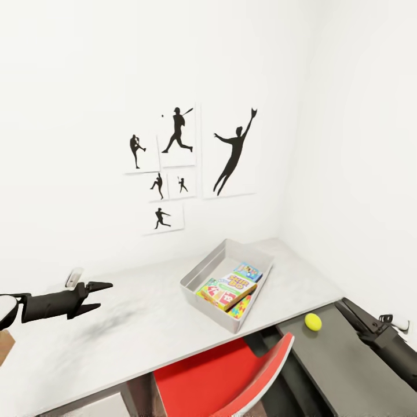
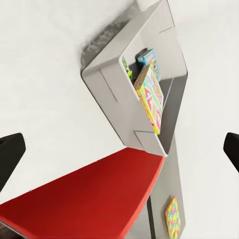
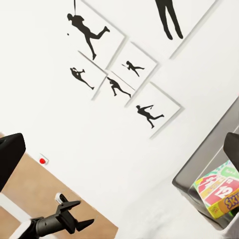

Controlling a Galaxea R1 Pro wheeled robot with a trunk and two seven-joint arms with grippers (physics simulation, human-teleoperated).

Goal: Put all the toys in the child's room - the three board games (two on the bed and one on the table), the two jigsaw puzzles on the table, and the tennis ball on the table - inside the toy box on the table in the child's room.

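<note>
Toy box on the table, boxes leaning inside it, ball lying apart.

Your toy box (image 1: pixel 204 271) sits on the grey table (image 1: pixel 139 324) with colourful game boxes (image 1: pixel 227 288) tilted inside; the top one's lettering looks like "SKIP-BO", but it is too small for you to be sure. The tennis ball (image 1: pixel 313 321) lies on a darker surface beside the table, well apart from the box. Your left gripper (image 1: pixel 98 296) hovers over the table with its fingers apart, holding nothing. Your right arm (image 1: pixel 385 343) is cut off at the frame edge, but its pincer is open and holding nothing. A red chair (image 1: pixel 231 370) is tucked below.
</note>
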